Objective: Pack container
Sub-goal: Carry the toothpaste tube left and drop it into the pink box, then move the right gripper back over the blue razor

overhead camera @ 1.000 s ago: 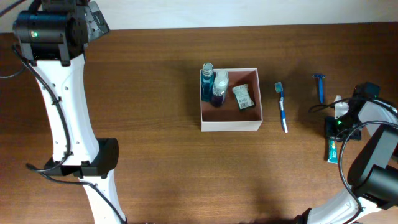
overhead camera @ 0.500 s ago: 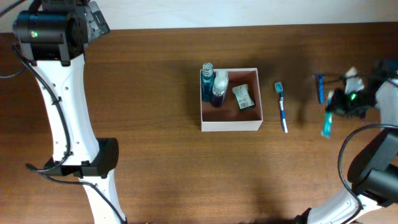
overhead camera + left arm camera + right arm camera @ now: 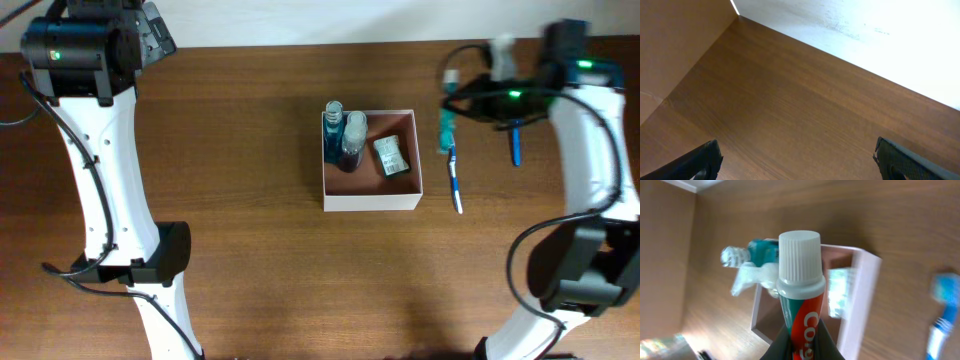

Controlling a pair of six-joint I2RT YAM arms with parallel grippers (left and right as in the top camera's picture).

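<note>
1. The container (image 3: 371, 203) is on the table (image 3: 250, 260), in front of the right gripper (image 3: 801, 347) and lower than it. In the right wrist view its near white wall shows just beyond the cap of the held tube.
2. Three things are in the container. A blue bottle (image 3: 333, 128) and a darker bottle (image 3: 351, 148) stand close together against the wall farthest from the right gripper. A small pale packet (image 3: 392, 156) lies on the pinkish-brown floor, closer to the gripper.
3. The toothpaste tube (image 3: 799, 287) has a ribbed white cap and a teal and red body. On the red part the white letters "Co" can be read, and the rest is hidden by the fingers. Any print on the packet is too blurred to read.
4. The right gripper is clamped on the tube's upper body, with the cap pointing away from the wrist. From overhead the tube hangs above the table, just outside the container's near wall.
5. A blue and white toothbrush (image 3: 455, 178) lies on the table beside the tube, between the container and the gripper's arm. A blue razor (image 3: 516, 140) lies on the far side of the gripper from the container.
6. The left gripper (image 3: 796, 145) is well apart from all this. Its fingers are spread wide over bare wood and hold nothing.
</note>
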